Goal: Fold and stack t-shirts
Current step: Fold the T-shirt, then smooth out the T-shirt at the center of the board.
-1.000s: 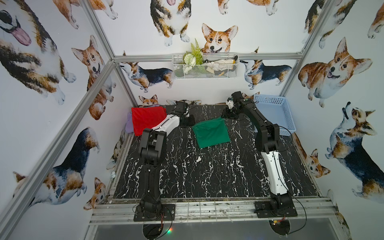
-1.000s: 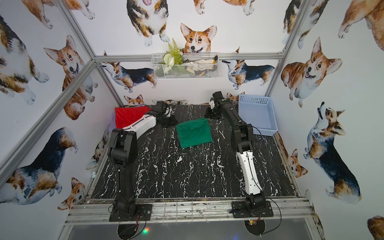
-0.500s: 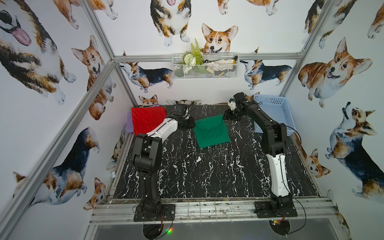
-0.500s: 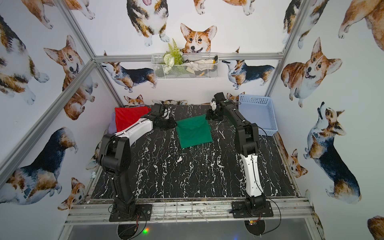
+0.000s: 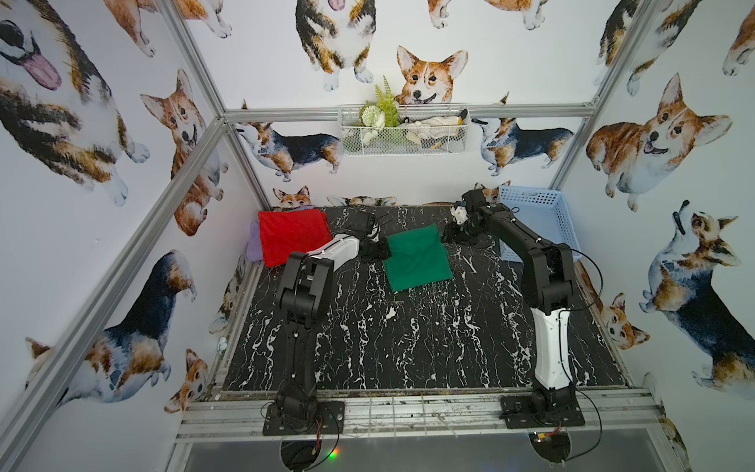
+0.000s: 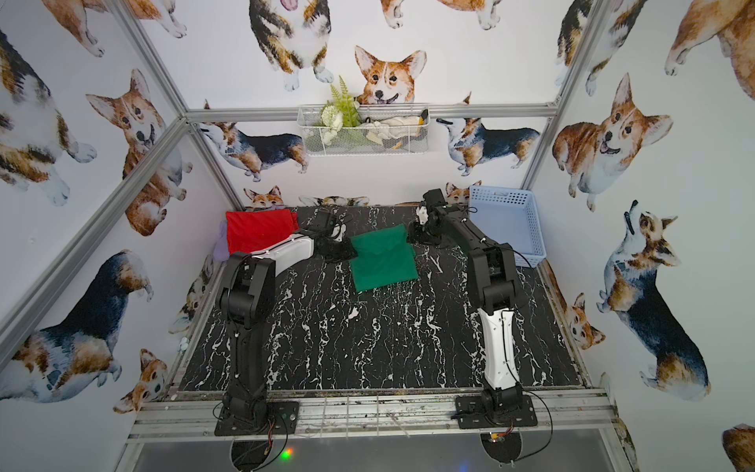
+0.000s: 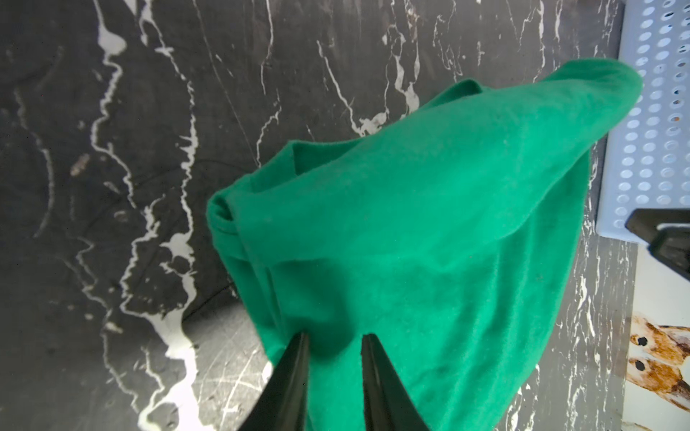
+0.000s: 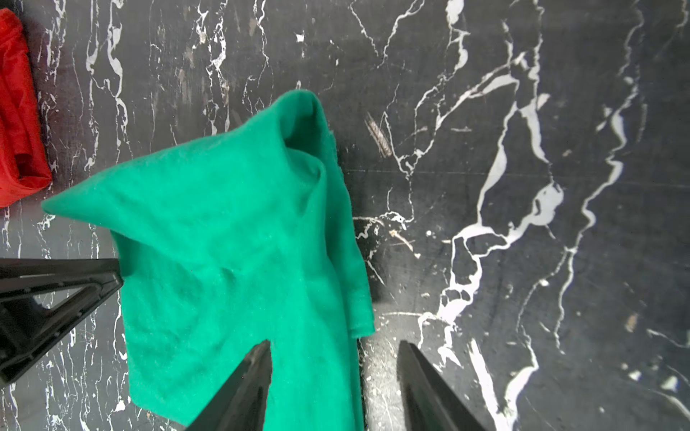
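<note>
The green shirt [image 5: 418, 259] lies folded on the worktop [image 5: 408, 347], far edge lifted. The left fingers [image 7: 295, 377] are part open over it; the right fingers [image 8: 242, 388] straddle its edge, grip unclear, so that side may slip, skewing the stack on the red shirt [image 5: 292, 239]

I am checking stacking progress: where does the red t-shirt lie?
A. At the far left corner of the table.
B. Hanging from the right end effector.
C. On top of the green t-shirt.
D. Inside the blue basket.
A: in both top views the red t-shirt lies at the far left corner of the table, apart from the green t-shirt.
</note>
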`<state>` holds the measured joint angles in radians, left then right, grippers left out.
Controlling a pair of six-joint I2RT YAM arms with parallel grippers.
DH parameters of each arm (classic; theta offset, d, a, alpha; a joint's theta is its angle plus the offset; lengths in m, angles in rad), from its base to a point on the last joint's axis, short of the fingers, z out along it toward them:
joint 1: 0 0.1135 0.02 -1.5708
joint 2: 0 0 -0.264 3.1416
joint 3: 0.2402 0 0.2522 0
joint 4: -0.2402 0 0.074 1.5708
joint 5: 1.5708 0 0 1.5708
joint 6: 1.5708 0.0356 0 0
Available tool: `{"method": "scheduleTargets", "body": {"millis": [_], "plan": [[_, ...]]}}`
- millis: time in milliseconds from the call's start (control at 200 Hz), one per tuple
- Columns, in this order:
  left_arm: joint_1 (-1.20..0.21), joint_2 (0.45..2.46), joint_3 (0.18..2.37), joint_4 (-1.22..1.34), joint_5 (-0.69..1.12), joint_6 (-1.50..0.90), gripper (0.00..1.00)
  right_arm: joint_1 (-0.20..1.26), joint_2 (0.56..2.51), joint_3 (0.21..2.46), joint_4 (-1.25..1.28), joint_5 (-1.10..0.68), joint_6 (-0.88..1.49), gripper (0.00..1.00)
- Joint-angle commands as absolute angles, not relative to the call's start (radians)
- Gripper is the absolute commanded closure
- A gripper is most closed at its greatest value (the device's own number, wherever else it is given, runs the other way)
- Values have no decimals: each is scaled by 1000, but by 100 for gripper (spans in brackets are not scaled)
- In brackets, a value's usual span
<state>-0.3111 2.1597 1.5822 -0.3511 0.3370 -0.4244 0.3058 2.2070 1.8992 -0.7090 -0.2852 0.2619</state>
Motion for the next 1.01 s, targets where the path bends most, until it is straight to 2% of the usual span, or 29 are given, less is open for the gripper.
{"method": "scheduleTargets", "body": {"millis": [0,325,410,531,681,786,1001], "plan": [[-311,2172,1606,-353,337,-423,70,305,2182,1876,-670,-277,268,41],[-309,2241,1663,-401,282,-399,69,305,2170,1833,-637,-282,280,41],[-312,2285,1691,-420,294,-398,74,306,2209,1878,-664,-300,279,41],[-321,2218,1599,-361,288,-408,82,305,2232,1913,-680,-313,280,42],[-323,2104,1544,-355,263,-405,81,307,2217,1888,-660,-342,283,42],[-326,2076,1575,-367,270,-405,77,308,2211,1878,-653,-375,283,43],[-330,2186,1779,-405,307,-419,75,339,2191,1812,-636,-409,297,43]]}}
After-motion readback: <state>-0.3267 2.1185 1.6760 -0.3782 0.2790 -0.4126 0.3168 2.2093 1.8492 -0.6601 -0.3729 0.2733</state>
